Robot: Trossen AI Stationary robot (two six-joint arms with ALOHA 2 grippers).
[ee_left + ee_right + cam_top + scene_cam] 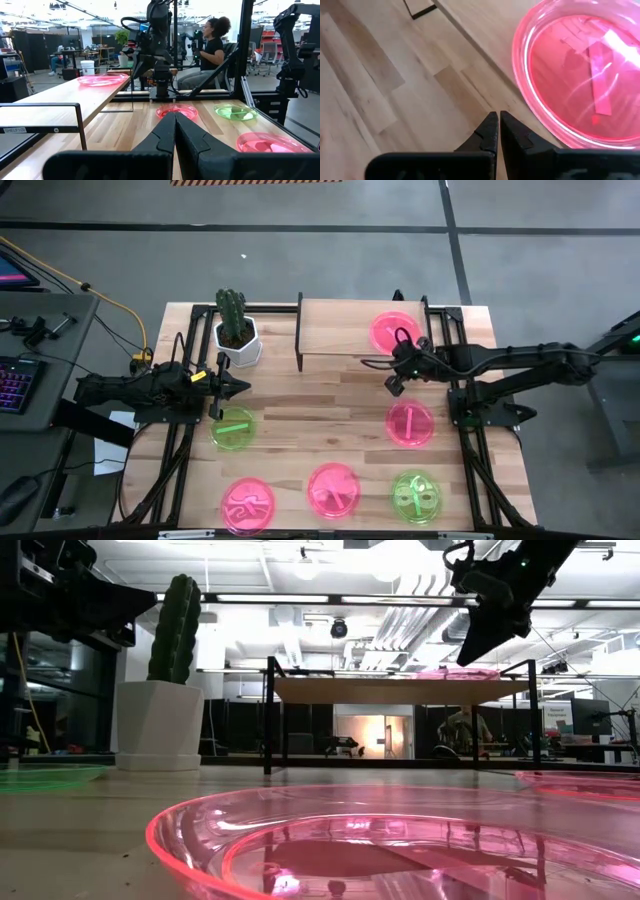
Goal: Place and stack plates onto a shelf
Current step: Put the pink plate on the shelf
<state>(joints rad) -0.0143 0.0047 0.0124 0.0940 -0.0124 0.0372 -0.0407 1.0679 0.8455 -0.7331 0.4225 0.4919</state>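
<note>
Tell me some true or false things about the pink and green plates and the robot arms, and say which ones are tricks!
1. One pink plate lies on the shelf. True.
2. The right gripper is holding a plate. False: its fingers are shut on nothing, just in front of the shelf near that plate.
3. Two green plates are on the table. True: one sits by the left gripper, the other near the front right.
4. The cactus pot stands on the shelf. False: it stands on the table beside the shelf.
5. The left gripper is wide open. False: it is shut and empty.
</note>
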